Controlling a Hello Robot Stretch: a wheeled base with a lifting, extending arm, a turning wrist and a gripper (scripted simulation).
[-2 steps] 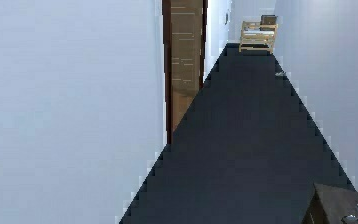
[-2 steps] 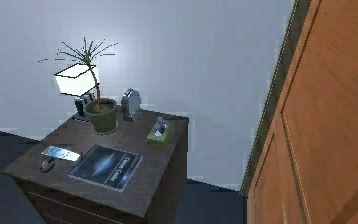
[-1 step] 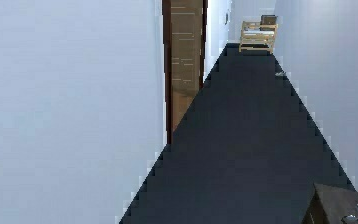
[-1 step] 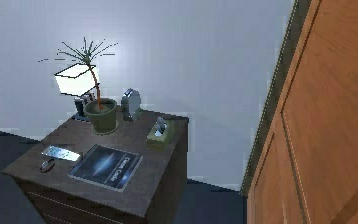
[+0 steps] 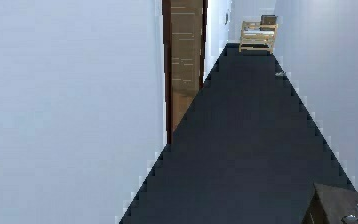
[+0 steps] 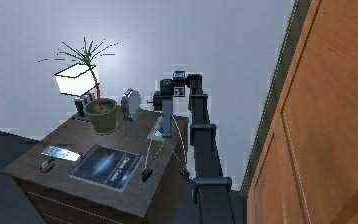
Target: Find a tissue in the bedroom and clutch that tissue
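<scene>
1. White-walled corridor (image 5: 247, 140) is seen ahead, with a wooden door (image 5: 185, 55) at 11 o'clock.
2. On a nightstand (image 6: 127, 135) a potted plant (image 6: 100, 113) and, at 12 o'clock, a small pale object (image 6: 132, 103) are set; whether it is the tissue cannot be told.
3. The gripper (image 6: 159, 100) is seen at that object's 3 o'clock; the fingers are open and hold nothing.

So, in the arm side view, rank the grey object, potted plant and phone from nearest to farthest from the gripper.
1. Grey object, just left of the gripper.
2. Potted plant, farther left.
3. Phone, lowest and farthest left.
</scene>
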